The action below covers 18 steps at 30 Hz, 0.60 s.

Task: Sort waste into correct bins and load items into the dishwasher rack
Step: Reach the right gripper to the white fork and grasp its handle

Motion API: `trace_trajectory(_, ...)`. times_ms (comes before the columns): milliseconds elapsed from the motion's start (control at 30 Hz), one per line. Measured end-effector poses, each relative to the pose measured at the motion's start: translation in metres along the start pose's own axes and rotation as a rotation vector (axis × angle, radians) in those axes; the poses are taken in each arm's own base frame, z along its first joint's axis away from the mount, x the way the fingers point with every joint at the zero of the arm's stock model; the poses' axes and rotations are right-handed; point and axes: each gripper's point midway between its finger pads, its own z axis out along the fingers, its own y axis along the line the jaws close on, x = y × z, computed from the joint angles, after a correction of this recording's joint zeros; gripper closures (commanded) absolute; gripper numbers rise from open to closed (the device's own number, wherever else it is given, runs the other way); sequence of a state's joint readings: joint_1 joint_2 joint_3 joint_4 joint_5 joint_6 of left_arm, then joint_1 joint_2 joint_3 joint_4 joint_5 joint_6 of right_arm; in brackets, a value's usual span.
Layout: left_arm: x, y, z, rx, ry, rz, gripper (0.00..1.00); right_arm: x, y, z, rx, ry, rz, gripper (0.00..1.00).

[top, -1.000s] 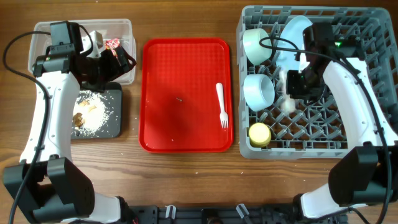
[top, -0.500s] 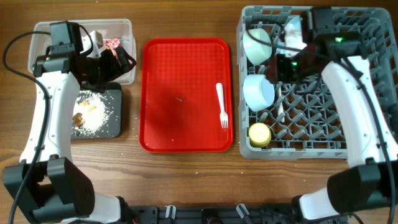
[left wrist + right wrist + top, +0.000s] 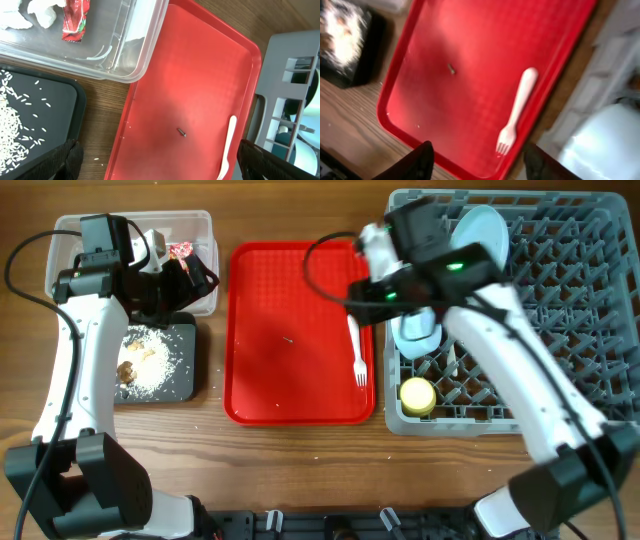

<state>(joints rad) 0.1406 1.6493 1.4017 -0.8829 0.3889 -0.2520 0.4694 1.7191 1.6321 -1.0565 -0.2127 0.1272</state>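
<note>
The fork (image 3: 517, 112) is plain white plastic, slim, with a rounded handle end and short tines. It lies flat on the red tray (image 3: 445, 120), just ahead of my right tool (image 3: 480, 163) and roughly in line with the gap between its 2 fingers (image 3: 422, 160). The tines point back toward the tool and the handle points away. A small dark speck (image 3: 451, 68) sits on the tray farther ahead.

My right tool is released: the fingers stand partly apart, hold nothing, and do not touch the fork. My right arm reaches from over the rack (image 3: 590, 300) across the tray's near edge, with the wrist tipped down at the fork. Behind this tool, the rack holds the plate (image 3: 485, 225) on edge, a blue bowl (image 3: 418, 332) and the yellow cup (image 3: 417, 393).

My left tool (image 3: 167, 162) is released too, fingers far apart and empty, with the arm bent over the 2 bins. Ahead of it the clear tub (image 3: 145, 55) holds the tissue (image 3: 30, 12) and the red wrapper (image 3: 75, 20). Next to 1 finger lies the black tray (image 3: 60, 100) with pale scraps (image 3: 15, 135). Both bins rest on the bench (image 3: 107, 130).
</note>
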Motion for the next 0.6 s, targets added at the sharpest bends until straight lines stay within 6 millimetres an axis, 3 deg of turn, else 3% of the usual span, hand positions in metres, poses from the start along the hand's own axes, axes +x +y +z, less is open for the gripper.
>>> trace_trajectory(133, 0.0, 0.0, 0.0, 0.0, 0.0, 0.0, 0.0, 0.02, 0.007, 0.049, 0.038, 0.137, 0.037, 0.44)
trace_trajectory(267, 0.0, 0.0, 0.0, 0.0, 0.0, 0.0, 0.0, 0.05, -0.002, 0.09, 0.098, 0.295, 0.117, 0.44)
trace_trajectory(467, 0.0, 0.0, 0.0, 0.0, 0.0, 0.0, 0.0, 0.083, -0.019, 0.12, 0.169, 0.451, 0.186, 0.44)
trace_trajectory(600, 0.0, 0.0, 0.0, 0.0, 0.0, 0.0, 0.0, 0.093, -0.023, 0.131, 0.182, 0.493, 0.197, 0.44)
